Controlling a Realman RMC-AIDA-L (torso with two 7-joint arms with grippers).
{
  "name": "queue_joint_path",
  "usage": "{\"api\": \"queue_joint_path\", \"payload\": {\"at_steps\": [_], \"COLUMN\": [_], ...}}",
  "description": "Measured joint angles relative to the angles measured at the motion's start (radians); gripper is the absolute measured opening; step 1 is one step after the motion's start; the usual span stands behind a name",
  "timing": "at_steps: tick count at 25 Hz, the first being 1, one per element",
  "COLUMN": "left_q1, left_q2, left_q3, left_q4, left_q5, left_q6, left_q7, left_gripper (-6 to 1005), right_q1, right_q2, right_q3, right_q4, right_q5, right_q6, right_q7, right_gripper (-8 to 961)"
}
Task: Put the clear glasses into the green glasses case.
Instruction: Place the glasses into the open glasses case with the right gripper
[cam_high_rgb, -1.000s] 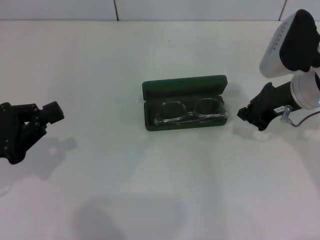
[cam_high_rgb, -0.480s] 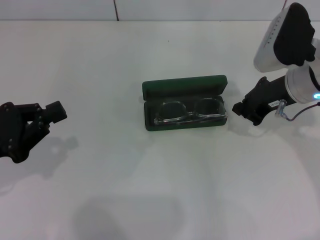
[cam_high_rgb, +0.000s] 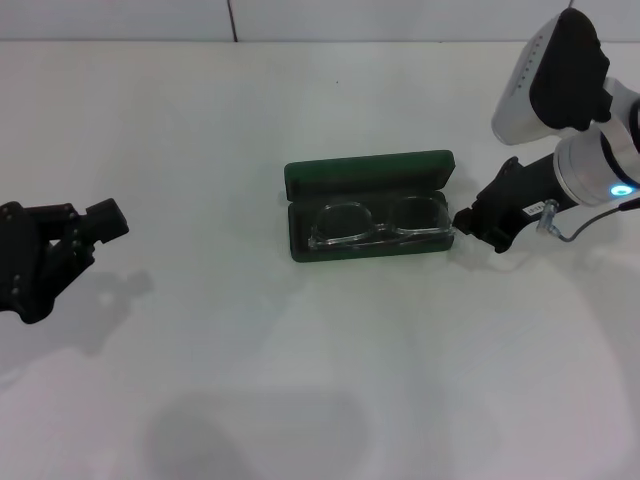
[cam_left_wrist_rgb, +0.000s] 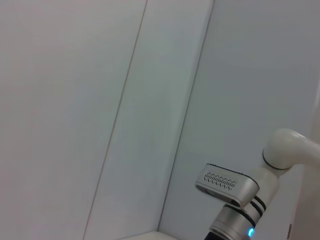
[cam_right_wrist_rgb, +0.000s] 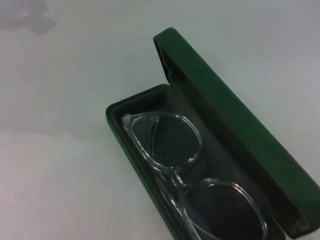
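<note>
Case: the green case (cam_high_rgb: 368, 205) lies open on the white table (cam_high_rgb: 300, 380), lid standing up along its far edge, dark lining showing.
Glasses: the clear glasses (cam_high_rgb: 380, 225) lie folded inside the case's tray, lenses side by side; the right wrist view shows them (cam_right_wrist_rgb: 180, 165) resting on the lining below the raised lid (cam_right_wrist_rgb: 235, 130).
Right gripper: the right gripper (cam_high_rgb: 478, 222) sits just beside the case's right end, its black tip close to the tray's corner; whether it touches the case I cannot tell, but its fingers are pressed together.
Left gripper: the left gripper (cam_high_rgb: 95, 228) hangs over bare table well to the left of the case, holding nothing; its fingers are nearly together too.
Left wrist view: only a pale wall (cam_left_wrist_rgb: 100, 100) and part of the right arm (cam_left_wrist_rgb: 240, 195), far off.
</note>
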Motion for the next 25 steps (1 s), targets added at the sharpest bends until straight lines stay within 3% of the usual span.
{"api": "queue_joint_path", "payload": {"at_steps": [25], "left_q1": [0.007], "left_q2": [-0.015], "left_q3": [0.001], "left_q4": [-0.006], "left_q5": [-0.001], "left_q6": [-0.001], "left_q7": [0.003], "left_gripper": [41], "right_q1": [0.033], "right_q2": [0.004], "right_q3": [-0.001], "right_q4": [0.072], "right_q5": [0.048], "right_q6": [0.035], "right_q7": [-0.070], "right_gripper": [2]}}
